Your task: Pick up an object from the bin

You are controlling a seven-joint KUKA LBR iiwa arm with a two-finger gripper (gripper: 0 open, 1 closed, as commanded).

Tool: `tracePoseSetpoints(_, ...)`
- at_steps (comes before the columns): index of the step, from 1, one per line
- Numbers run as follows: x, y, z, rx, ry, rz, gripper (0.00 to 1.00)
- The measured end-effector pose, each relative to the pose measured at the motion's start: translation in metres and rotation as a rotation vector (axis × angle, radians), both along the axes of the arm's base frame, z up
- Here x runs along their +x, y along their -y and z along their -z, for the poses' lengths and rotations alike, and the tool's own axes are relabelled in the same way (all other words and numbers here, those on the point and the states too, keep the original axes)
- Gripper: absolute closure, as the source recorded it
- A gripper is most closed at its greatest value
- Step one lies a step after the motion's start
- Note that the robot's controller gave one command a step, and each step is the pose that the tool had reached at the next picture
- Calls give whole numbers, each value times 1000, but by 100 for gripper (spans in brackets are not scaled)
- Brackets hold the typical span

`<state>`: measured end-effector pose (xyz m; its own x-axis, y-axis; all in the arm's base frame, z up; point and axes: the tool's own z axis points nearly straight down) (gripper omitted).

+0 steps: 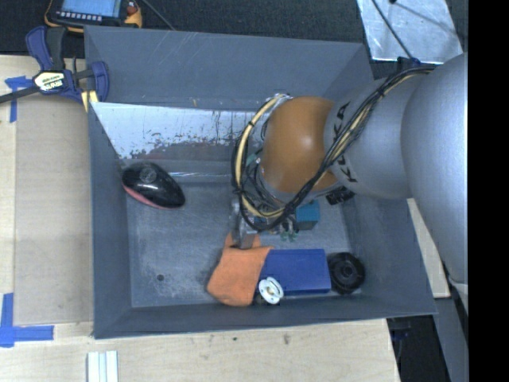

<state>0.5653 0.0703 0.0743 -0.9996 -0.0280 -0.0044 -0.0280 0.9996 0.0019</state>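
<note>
The arm (398,134), grey-bodied with an orange cover (294,146) and looped cables at its wrist, reaches in from the right and stands high over the middle of the bin (111,237). Its gripper (246,237) is down at the far edge of a crumpled orange cloth (233,278); whether it is open or closed cannot be told. The cloth lies by the near wall, about midway along it. Touching its right side is a flat blue box (302,269), with a small white round thing (270,291) at their near meeting point. Just right of the box sits a black round knob (347,272). Well apart, at the far left of the floor, lies a black and pink computer mouse (153,188).
</note>
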Motion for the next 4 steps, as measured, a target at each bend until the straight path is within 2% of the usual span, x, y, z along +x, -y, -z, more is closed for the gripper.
tracePoseSetpoints(1, 4, 1, -3, 0, 15, 2, 0)
tracePoseSetpoints(2, 4, 1, -3, 0, 14, 2, 0)
tracePoseSetpoints(3, -11, -13, 1, -4, 8, -612, 100)
tracePoseSetpoints(4, -11, -13, 1, -4, 8, -611, 100)
